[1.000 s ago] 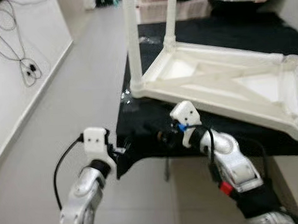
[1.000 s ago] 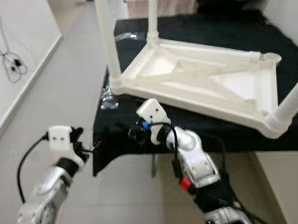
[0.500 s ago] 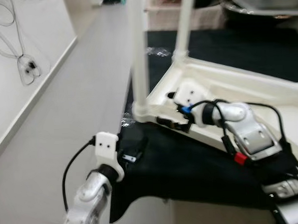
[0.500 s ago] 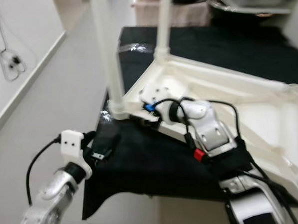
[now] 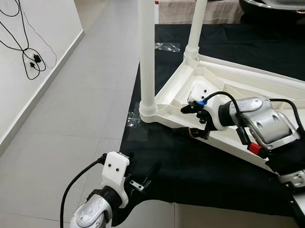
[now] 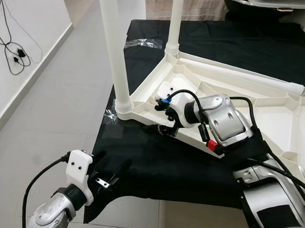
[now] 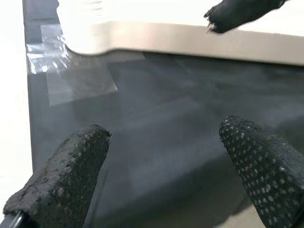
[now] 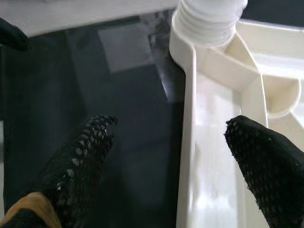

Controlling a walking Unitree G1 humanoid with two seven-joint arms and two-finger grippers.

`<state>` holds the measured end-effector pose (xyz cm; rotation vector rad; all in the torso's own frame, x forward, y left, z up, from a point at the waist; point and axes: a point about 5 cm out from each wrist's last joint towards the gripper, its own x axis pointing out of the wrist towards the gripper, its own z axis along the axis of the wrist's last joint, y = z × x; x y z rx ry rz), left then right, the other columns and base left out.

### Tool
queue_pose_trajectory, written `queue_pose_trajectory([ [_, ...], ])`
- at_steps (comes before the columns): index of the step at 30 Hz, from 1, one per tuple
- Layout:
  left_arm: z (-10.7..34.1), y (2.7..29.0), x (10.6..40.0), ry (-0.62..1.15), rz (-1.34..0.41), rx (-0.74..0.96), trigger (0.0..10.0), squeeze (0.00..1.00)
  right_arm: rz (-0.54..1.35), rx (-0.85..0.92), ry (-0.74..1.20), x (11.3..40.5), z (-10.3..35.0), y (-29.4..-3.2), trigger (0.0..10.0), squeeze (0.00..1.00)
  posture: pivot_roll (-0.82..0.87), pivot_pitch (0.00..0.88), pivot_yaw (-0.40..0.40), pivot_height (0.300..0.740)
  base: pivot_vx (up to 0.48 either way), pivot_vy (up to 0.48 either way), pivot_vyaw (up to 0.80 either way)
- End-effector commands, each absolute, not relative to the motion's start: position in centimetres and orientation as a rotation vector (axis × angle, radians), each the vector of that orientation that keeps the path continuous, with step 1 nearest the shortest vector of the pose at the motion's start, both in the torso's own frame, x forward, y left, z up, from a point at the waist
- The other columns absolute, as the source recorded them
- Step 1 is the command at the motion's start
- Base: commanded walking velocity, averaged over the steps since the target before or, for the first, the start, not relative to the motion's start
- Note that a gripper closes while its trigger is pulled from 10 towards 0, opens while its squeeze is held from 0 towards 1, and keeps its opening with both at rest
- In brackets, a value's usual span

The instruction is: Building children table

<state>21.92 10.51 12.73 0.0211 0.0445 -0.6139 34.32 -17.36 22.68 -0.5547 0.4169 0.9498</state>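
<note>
While the upturned table (image 5: pixel 243 89) lies on black cloth (image 5: pixel 196 168), the open right gripper (image 5: pixel 200 120) straddles its rim, gripping nothing; the left gripper (image 5: pixel 143 180) hovers open nearby.

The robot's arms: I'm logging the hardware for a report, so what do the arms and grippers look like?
Both arms are silver metal. Each wrist carries a white boxy camera housing, and each gripper has two black, dot-textured fingers. A black cable loops from the left gripper back along its forearm. The right gripper has a blue fitting at its wrist, black cables over the arm, and a red tag on the forearm.
</note>
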Motion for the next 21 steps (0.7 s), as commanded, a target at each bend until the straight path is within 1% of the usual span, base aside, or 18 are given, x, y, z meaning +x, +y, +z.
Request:
queue_pose_trajectory([
  [1,12.6,10.5,21.7,0.042,-0.626,0.039,10.0,0.0,0.917,-0.575,0.456,34.4,21.4,-17.0,10.0,0.0,0.0,0.217,-0.029,0.74,0.0,0.0,0.0],
  [3,12.7,10.4,21.7,0.04,-0.627,0.04,10.0,0.0,0.886,-0.578,0.46,34.7,21.1,-16.8,10.0,0.0,0.0,0.217,-0.029,0.74,0.0,0.0,0.0],
  [4,12.7,10.4,21.7,0.04,-0.629,0.041,10.0,0.0,0.854,-0.571,0.459,35.0,20.8,-16.6,5.9,0.0,0.0,0.217,-0.029,0.74,0.0,0.0,0.0],
  [5,12.7,10.4,21.7,0.039,-0.629,0.043,10.0,0.0,0.816,-0.566,0.469,35.2,20.3,-16.4,3.9,0.0,0.01,0.216,-0.027,0.74,0.0,0.0,0.0],
  [6,12.7,10.4,21.7,0.039,-0.629,0.043,10.0,0.0,0.816,-0.566,0.469,35.2,20.3,-16.4,3.9,0.0,0.01,0.216,-0.027,0.74,0.0,0.0,0.0],
  [7,12.7,10.4,21.7,0.04,-0.63,0.044,10.0,0.0,0.795,-0.562,0.481,35.3,20.1,-16.4,3.4,0.0,0.01,0.216,-0.027,0.74,0.0,0.0,0.0],
  [8,12.7,10.4,21.7,0.04,-0.629,0.046,10.0,0.0,0.775,-0.566,0.498,35.4,19.8,-16.4,1.7,0.0,0.01,0.216,-0.027,0.74,0.0,0.0,0.0],
  [10,12.7,10.4,21.7,0.04,-0.629,0.046,10.0,0.0,0.775,-0.566,0.498,35.4,19.8,-16.4,1.7,0.0,0.01,0.216,-0.027,0.74,0.0,0.0,0.0],
  [11,12.8,10.4,21.7,0.04,-0.628,0.047,10.0,0.0,0.768,-0.591,0.522,35.3,19.3,-16.5,0.2,0.0,0.01,0.216,-0.027,0.74,0.0,0.0,0.0],
  [12,12.8,10.4,21.7,0.039,-0.628,0.047,10.0,0.0,0.771,-0.609,0.545,35.1,18.9,-16.5,0.0,0.0,0.01,0.216,-0.027,0.74,0.0,0.0,0.0],
  [15,12.8,10.4,21.7,0.038,-0.628,0.05,10.0,0.0,0.768,-0.63,0.583,34.7,18.2,-16.3,0.0,0.0,0.0,0.22,-0.028,0.74,0.0,0.0,0.0],
  [21,12.8,10.4,21.7,0.037,-0.63,0.053,10.0,0.0,0.749,-0.628,0.583,34.8,18.1,-15.8,0.0,0.0,0.0,0.22,-0.028,0.74,0.0,0.0,0.0],
])
